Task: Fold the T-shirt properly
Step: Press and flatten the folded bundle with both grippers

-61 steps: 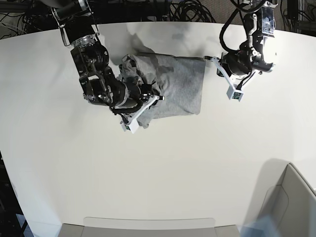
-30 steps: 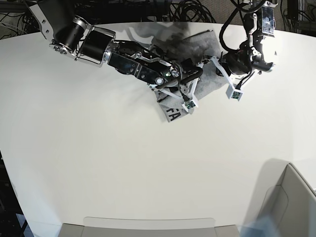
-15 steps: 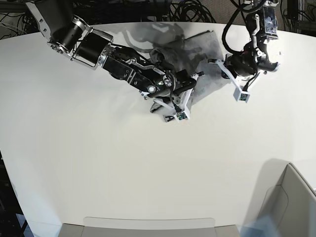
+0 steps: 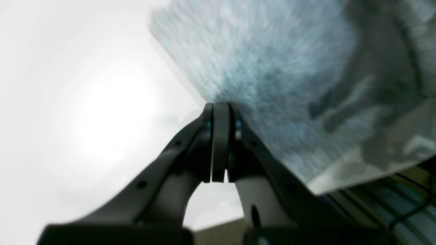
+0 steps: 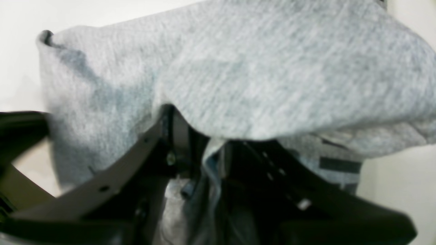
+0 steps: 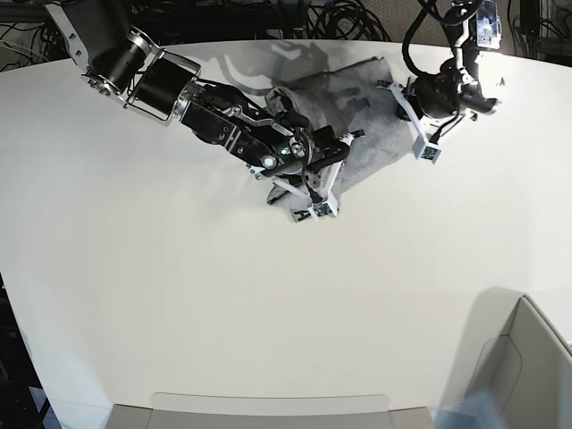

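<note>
Cloth fills the right gripper point(image 5: 207, 149): its dark jaws pinch a fold of the heather-grey T-shirt point(image 5: 259, 75), which drapes over them and hangs down between the fingers in the right wrist view. A black band of print shows on the fabric low at the right. From the base view this gripper point(image 6: 315, 183) sits at the near edge of the bundle, the right arm stretched in from the far left corner and lying over the garment.

Over to the left gripper point(image 4: 220, 112): jaws pressed flat together, tips right at the edge of the grey fabric in the left wrist view. The picture is too blurred to say whether any cloth is nipped between them. In the base view it point(image 6: 404, 105) sits at the far right corner of the T-shirt point(image 6: 362, 121), the arm coming down from the back edge.

The T-shirt hangs bunched and rumpled above the white tabletop point(image 6: 223, 304), toward the far side, running between the two grippers, higher at the right end and lower at the left. A pale box corner point(image 6: 527, 366) shows at the near right.
</note>
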